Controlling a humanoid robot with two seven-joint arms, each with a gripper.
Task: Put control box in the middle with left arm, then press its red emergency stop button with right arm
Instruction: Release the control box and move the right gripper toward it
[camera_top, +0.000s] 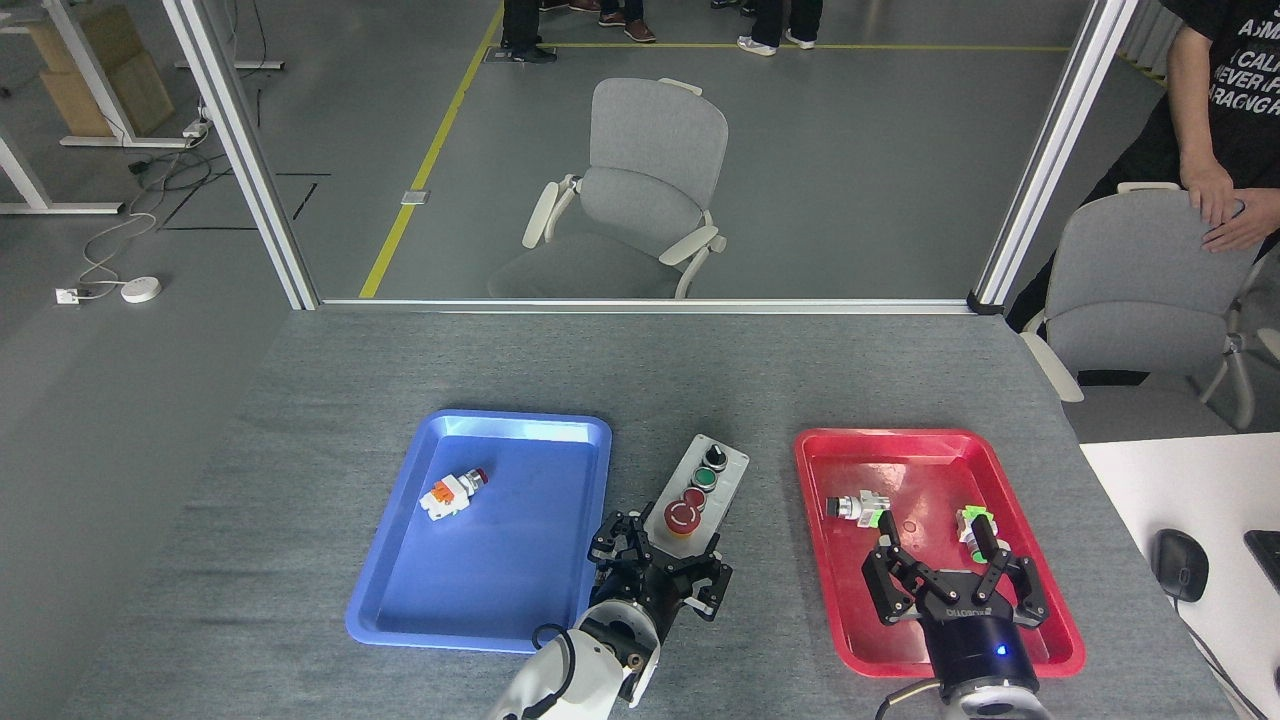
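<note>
Two grippers: left gripper (657, 560) seemingly clamps the control box (700, 487) — right gripper (955, 578) splayed wide.

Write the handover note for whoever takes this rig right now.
Left pincer: at the near end of the control box; whether it grips cannot be told.
Right pincer: open, empty, over the red tray.
Box lies on the bare table between the blue tray and the red tray, angled, far end to the right.
Done: box roughly in the middle.
Left: release the box, then press the red emergency stop button with the right arm.
</note>
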